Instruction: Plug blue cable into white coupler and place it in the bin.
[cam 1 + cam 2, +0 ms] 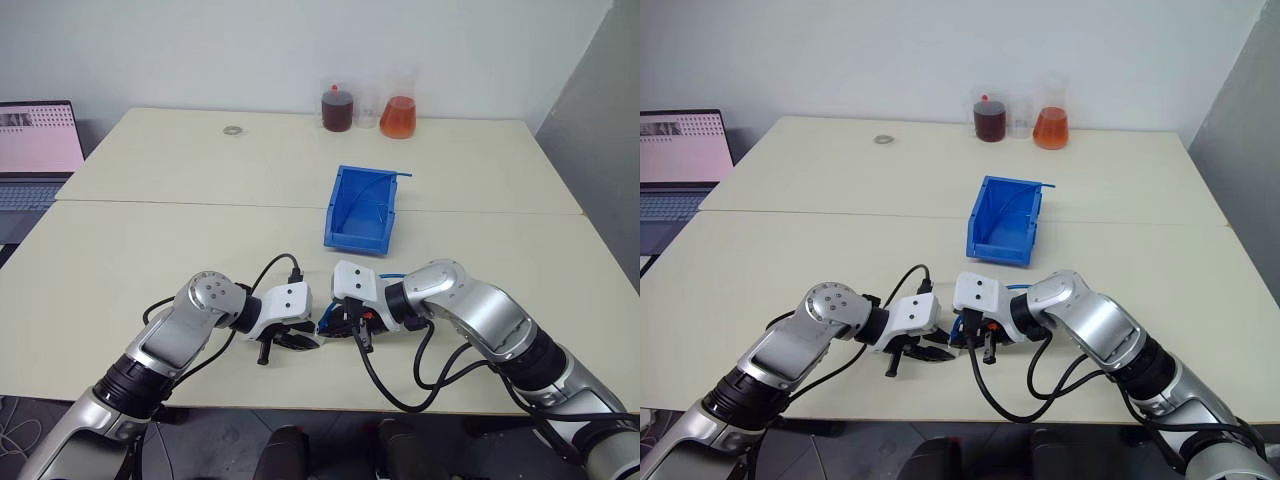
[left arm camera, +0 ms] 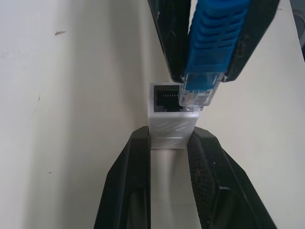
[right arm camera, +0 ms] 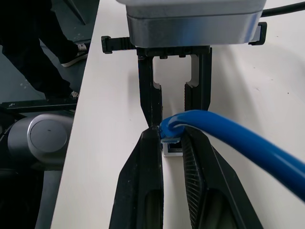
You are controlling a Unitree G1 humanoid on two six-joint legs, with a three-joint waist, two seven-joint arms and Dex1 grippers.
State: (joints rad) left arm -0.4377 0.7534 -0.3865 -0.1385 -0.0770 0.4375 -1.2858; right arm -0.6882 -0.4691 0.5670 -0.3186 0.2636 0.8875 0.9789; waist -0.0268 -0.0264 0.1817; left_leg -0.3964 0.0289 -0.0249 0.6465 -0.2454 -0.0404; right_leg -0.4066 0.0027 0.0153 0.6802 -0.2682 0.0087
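Near the table's front edge my two grippers meet tip to tip. The left gripper (image 2: pixel 170 138) is shut on the white coupler (image 2: pixel 171 125), whose dark socket faces the other hand. My right gripper (image 3: pixel 169 136) is shut on the blue cable (image 3: pixel 228 138) just behind its clear plug (image 2: pixel 195 98). The plug tip sits at the socket's mouth, offset toward one side and overlapping its rim; I cannot tell if it is inside. From the head, the left gripper (image 1: pixel 290 340) and right gripper (image 1: pixel 345 325) are close together. The blue bin (image 1: pixel 350 235) stands farther back, just right of centre.
Two flasks, one with dark red liquid (image 1: pixel 338 108) and one with orange (image 1: pixel 398 116), stand at the table's far edge. A small ring (image 1: pixel 234 130) lies at the back left. A laptop (image 1: pixel 35 150) sits off the left side. Black robot cables (image 1: pixel 400 385) loop under my right arm.
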